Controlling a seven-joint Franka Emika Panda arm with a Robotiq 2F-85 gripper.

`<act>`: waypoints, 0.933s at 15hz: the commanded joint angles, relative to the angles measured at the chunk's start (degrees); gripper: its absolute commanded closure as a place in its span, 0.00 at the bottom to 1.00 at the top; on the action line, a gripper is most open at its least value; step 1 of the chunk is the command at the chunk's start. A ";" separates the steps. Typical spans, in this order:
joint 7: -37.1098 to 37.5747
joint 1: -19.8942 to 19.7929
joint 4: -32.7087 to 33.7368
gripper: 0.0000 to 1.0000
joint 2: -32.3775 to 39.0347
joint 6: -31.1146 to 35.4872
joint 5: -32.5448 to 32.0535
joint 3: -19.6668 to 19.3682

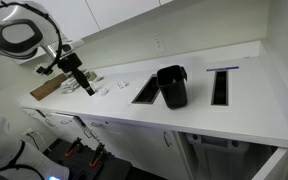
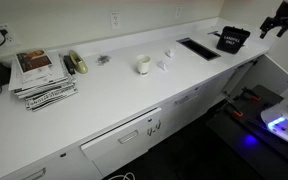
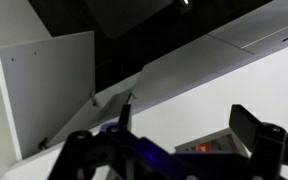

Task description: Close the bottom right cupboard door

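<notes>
The bottom right cupboard door (image 3: 44, 90) shows in the wrist view as a flat white panel swung open at the left, with the dark floor beside it. My gripper (image 3: 187, 125) is open and empty, its two dark fingers apart, away from the door. In both exterior views the gripper (image 1: 86, 86) (image 2: 279, 22) hangs above the end of the white counter (image 1: 244, 105). In an exterior view a dark opening (image 1: 268, 163) shows under the counter; the door itself shows open there.
A black container (image 1: 172, 87) (image 2: 232, 40) stands on the counter between two rectangular cutouts (image 1: 144, 92) (image 1: 221, 85). A stack of newspapers (image 2: 42, 78), a cup (image 2: 143, 65) and small items lie on the counter. White drawer fronts (image 2: 124, 140) run below it.
</notes>
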 commanded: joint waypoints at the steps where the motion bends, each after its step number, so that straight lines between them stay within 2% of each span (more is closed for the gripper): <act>1: -0.78 -7.24 3.58 0.00 2.75 -0.34 -1.18 -6.92; 5: -0.42 -13.65 8.47 0.00 11.92 6.62 -0.92 -16.66; 7: 0.22 -15.49 11.12 0.00 18.47 12.98 0.87 -20.51; 8: 0.78 -16.14 12.40 0.00 21.67 16.05 2.37 -21.84; 9: 2.63 -14.27 13.41 0.00 24.83 19.72 2.18 -25.23; 10: 4.04 -14.11 14.58 0.00 28.19 22.81 3.27 -26.29; 11: 5.94 -16.17 15.21 0.00 31.36 24.95 4.62 -24.19; 12: 10.25 -16.85 15.22 0.00 32.87 26.20 2.94 -22.57; 13: 3.95 -17.16 12.36 0.00 27.01 24.25 3.36 -23.87; 14: 6.34 -17.11 13.16 0.00 29.73 25.52 3.22 -23.35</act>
